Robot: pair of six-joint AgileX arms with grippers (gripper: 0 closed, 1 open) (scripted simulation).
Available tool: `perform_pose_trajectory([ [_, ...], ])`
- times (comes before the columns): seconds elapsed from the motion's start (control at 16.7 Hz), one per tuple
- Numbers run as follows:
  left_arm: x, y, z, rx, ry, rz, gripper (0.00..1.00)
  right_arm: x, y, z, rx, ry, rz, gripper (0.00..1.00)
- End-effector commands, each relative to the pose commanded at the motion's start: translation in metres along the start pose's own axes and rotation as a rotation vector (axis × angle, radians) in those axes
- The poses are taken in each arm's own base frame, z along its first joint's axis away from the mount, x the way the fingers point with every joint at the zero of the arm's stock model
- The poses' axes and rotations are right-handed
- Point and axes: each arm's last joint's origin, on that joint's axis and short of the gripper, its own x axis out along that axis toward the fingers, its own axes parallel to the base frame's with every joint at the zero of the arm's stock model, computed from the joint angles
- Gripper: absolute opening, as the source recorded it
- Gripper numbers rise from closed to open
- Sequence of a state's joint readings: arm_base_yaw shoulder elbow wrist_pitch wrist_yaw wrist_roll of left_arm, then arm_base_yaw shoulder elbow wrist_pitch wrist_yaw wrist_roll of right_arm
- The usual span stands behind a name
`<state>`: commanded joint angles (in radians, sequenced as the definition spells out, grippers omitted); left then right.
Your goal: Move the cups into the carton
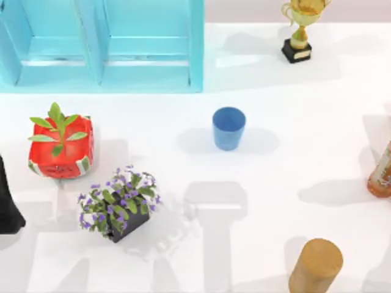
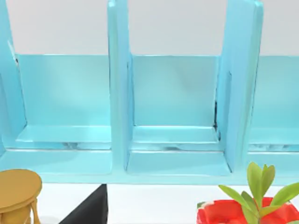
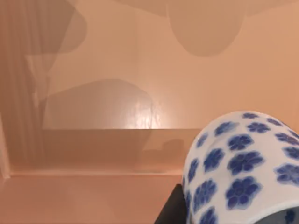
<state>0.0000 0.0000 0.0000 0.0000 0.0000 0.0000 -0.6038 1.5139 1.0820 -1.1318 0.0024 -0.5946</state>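
Count: 2 cups, 2 potted plants, 1 trophy, 1 rack, 1 wood cylinder, 1 bottle. Blue cup [image 1: 228,127] stands upright and alone mid-table, mouth up, well apart from everything else, not in the carton. Patterned cup [image 3: 243,168], white with blue flowers, is close up in the right wrist view, with the carton [image 3: 93,60] and its tan inner walls and floor behind it. Can't tell whether it rests on that floor. A dark part [image 3: 170,210] sits against the cup's side. Right gripper: can't tell its grip state. Left gripper: same, can't tell. The left arm's wrist camera faces the rack [image 2: 177,93] over the red planter [image 2: 233,212], with three open compartments visible there, plus a gold round-topped item [image 2: 16,189] and a black shape [image 2: 91,207] low in that view. In the top view, the rack is at the far left, the trophy [image 1: 300,27] at the far right, the red planter at the left, and the purple-flower plant [image 1: 119,201] in a black pot near it. The wood cylinder [image 1: 316,265] is at the near right, the bottle [image 1: 382,174] at the right edge. Table [image 1: 293,110] is plain white and glossy, with soft shadows. Pale wall beyond it.
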Motion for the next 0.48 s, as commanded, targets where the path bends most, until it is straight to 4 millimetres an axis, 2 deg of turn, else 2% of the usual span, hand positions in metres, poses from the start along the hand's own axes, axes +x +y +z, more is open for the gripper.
perform_pose_trajectory([
  [0.48,0.0,0.0,0.0,0.0,0.0,0.0,1.0,0.0,0.0,0.0,0.0,0.0,0.0,0.68],
])
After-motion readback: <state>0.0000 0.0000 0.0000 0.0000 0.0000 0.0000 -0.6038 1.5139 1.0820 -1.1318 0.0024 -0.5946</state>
